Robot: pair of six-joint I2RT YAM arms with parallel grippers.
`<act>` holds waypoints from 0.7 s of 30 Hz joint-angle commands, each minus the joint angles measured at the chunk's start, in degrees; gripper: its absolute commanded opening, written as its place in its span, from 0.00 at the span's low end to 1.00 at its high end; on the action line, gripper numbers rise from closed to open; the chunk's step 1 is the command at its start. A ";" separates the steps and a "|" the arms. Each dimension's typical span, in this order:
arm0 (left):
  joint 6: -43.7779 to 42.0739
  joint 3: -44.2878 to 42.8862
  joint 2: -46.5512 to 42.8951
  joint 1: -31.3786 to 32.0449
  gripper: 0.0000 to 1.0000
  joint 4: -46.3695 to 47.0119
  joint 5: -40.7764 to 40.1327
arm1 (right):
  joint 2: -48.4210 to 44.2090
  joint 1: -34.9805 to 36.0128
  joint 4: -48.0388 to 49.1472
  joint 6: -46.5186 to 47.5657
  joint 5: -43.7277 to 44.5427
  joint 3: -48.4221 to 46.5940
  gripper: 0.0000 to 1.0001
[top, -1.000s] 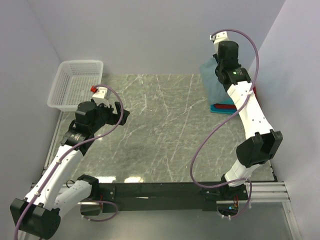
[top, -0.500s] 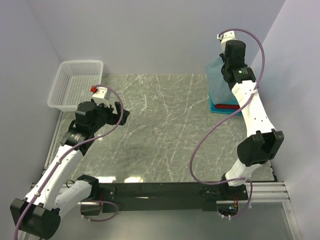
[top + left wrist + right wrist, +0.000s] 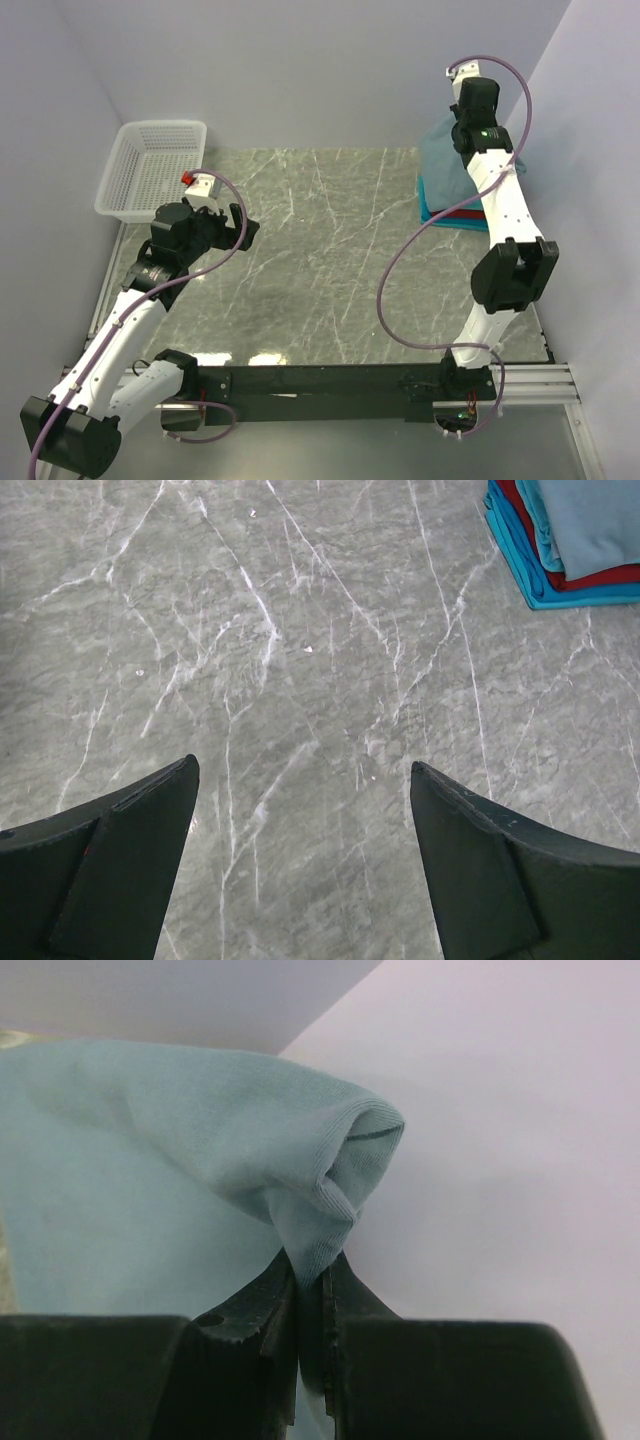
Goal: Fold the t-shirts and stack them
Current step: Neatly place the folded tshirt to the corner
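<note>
The dusty grey-blue t-shirt (image 3: 446, 166) hangs from my right gripper (image 3: 312, 1275) at the back right corner and drapes down over the folded stack. In the right wrist view the jaws are shut on a bunched fold of this t-shirt (image 3: 190, 1150), close to the wall. Under it lie a red t-shirt (image 3: 462, 214) and a turquoise one (image 3: 432, 216). The left wrist view shows the same pile at its top right: grey-blue (image 3: 592, 520), red (image 3: 604, 577), turquoise (image 3: 552, 592). My left gripper (image 3: 241, 230) hovers over bare table at the left, jaws wide open (image 3: 305, 785), holding nothing.
A white plastic mesh basket (image 3: 154, 168) stands at the back left corner, just beyond the left arm. Grey walls close in the table on the left, back and right; the right wrist (image 3: 474, 98) is near the right wall. The marble tabletop (image 3: 330, 240) lies between the arms.
The right arm has swung right and toward the back corner, carrying the grey-blue t-shirt further over the stack. The left arm has stayed still.
</note>
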State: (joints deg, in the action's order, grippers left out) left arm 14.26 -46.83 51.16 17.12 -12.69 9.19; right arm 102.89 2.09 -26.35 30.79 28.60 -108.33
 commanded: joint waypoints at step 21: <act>-0.55 0.33 0.61 0.10 0.92 2.49 0.04 | 10.92 -4.99 10.79 5.78 5.15 -7.07 0.00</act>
State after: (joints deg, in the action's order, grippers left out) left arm 14.26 -46.81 51.66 17.12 -12.71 9.17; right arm 114.45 -2.52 -20.80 35.48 31.68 -113.34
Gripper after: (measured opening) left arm 0.917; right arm 0.130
